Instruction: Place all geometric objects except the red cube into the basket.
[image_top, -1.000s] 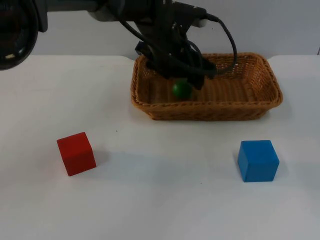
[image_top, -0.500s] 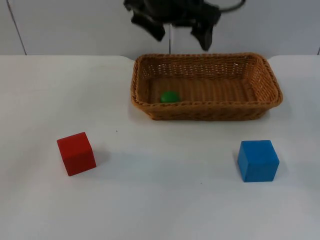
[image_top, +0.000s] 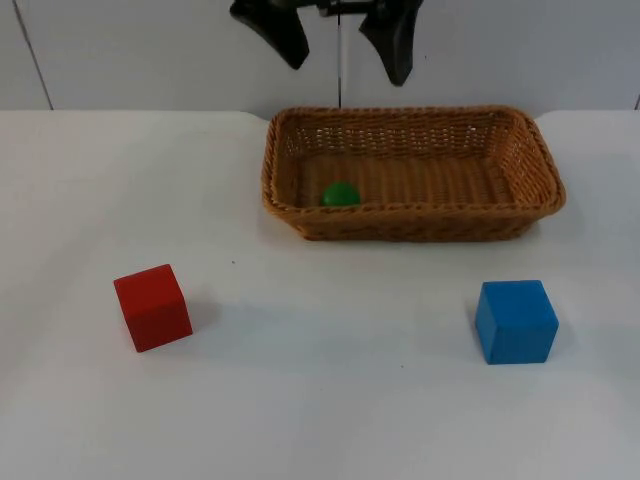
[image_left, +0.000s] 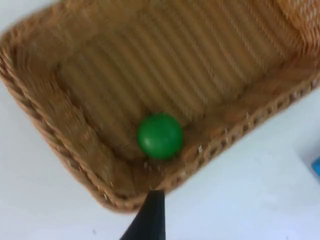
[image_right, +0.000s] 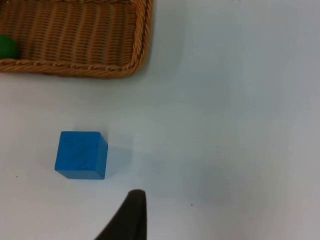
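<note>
While the left gripper is hanging high above the basket with its fingers spread wide and nothing between them, I am seeing the green ball lying inside against the near wall. The blue cube is sitting on the table before the basket, the red cube well apart. The right arm is waiting; I cannot tell its pincer's state.

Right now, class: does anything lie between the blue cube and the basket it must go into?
Nothing visible does. The blue cube sits on bare table in front of the basket, which holds the green ball.
</note>
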